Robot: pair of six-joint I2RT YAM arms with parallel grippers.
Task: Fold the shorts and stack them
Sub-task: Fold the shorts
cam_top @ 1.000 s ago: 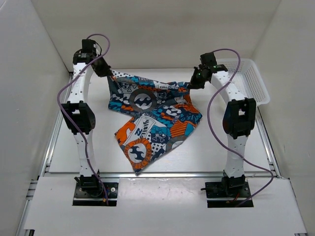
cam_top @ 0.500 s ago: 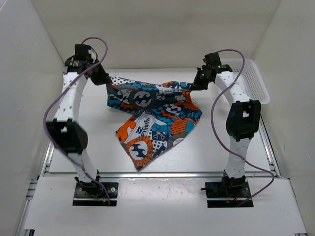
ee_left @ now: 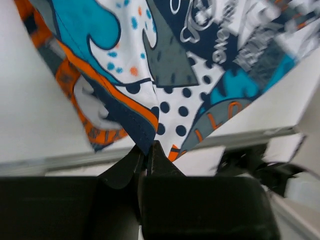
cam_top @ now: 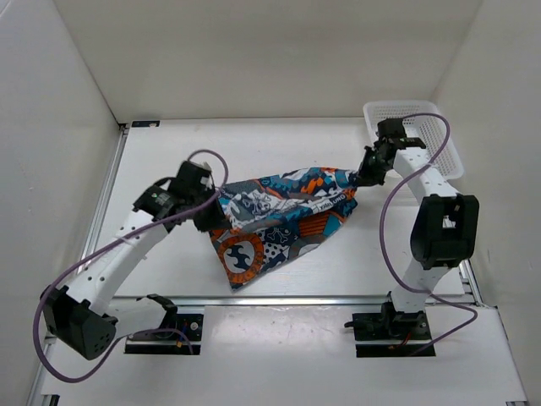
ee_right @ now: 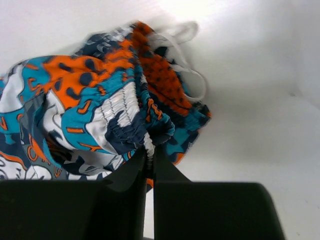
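White walls close in a flat white table [cam_top: 279, 144], with both arm bases at its near edge. Soft fabric shorts [cam_top: 283, 211] in a comic print of teal, orange, navy and white sit mid-table, stretched between the grippers, a lower layer spreading toward the near edge. Part of the white plastic mesh basket [cam_top: 435, 139] at the far right is hidden by the right arm. The left gripper [ee_left: 146, 150] is pinched tight on a hem corner, the right gripper [ee_right: 150, 150] on the gathered waistband. Lettering in the left wrist view is blurred.
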